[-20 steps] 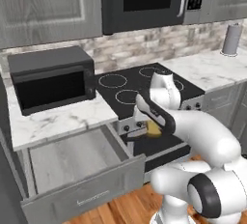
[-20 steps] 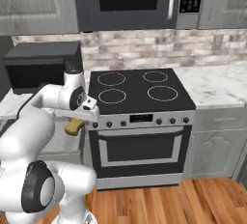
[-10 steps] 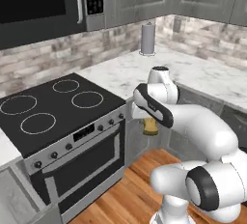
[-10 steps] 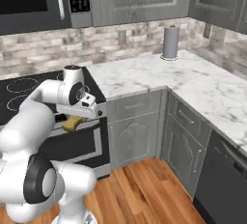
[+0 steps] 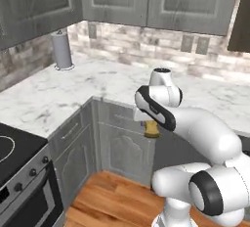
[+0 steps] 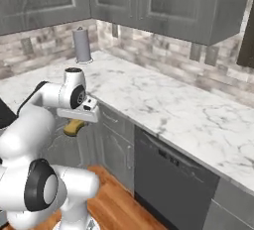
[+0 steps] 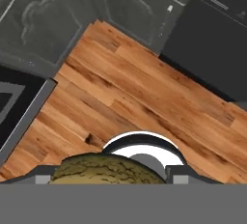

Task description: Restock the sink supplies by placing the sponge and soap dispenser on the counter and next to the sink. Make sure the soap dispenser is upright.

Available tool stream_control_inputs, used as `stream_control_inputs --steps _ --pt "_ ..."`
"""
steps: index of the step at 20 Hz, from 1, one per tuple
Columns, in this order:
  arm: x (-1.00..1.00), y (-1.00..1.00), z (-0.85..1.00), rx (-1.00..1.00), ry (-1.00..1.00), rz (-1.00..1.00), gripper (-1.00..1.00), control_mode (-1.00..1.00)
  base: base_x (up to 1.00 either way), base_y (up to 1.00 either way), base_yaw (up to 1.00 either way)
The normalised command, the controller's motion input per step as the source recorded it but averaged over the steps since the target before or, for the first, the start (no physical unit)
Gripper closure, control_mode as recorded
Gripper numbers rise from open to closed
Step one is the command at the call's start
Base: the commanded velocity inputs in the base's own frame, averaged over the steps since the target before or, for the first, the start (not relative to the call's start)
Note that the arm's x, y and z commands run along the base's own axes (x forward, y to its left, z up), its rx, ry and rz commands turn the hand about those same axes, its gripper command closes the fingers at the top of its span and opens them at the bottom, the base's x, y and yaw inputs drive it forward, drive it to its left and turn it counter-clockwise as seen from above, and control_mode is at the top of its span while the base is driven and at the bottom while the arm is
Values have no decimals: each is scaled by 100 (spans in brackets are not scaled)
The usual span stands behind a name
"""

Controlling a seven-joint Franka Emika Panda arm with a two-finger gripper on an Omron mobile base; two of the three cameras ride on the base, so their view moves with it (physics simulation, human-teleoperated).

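Currently the white robot arm's two-finger gripper (image 7: pixel 110 178) is closed around the small yellow-ochre rectangular sponge (image 7: pixel 107 170), whose rough, darker face fills the space between the finger tips in the hand view. From the left base view the sponge (image 5: pixel 152 129) hangs low beneath the wrist, in front of the grey lower cabinet doors (image 5: pixel 124 145) and below the level of the white marble counter with grey veins (image 5: pixel 78 89). The right base view shows the same – the sponge (image 6: pixel 74 126) held just under the hand, over the wooden floor (image 7: pixel 135 97) rather than over any worktop.

A grey paper towel roll (image 6: pixel 82 45) stands near the back wall in the corner. A dark dishwasher front (image 6: pixel 168 179) sits under the counter's long run. Neither the sink nor the soap dispenser can be made out from these angles, so the drop-off spot is not yet located.

Risks from here, as a judgement: the sponge is soft and carried low, so while the arm rises it could catch on the counter's thick pale edge and be pulled from the grip – it would then fall to the floor. Lifting too close to the cabinets could also knock the arm against them. Releasing before the sink is found would leave the sponge in the wrong place.
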Motion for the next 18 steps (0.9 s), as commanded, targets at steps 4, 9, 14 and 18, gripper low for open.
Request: stream_control_inputs --steps 4,9,14,18 --pt "0 0 0 0 0 0 100 100 13 -62 -67" --pt "0 0 0 0 0 0 100 100 16 -75 -64" --pt "0 0 0 0 0 0 100 100 37 -93 -50" --pt "0 0 0 0 0 0 100 100 45 -68 -37"
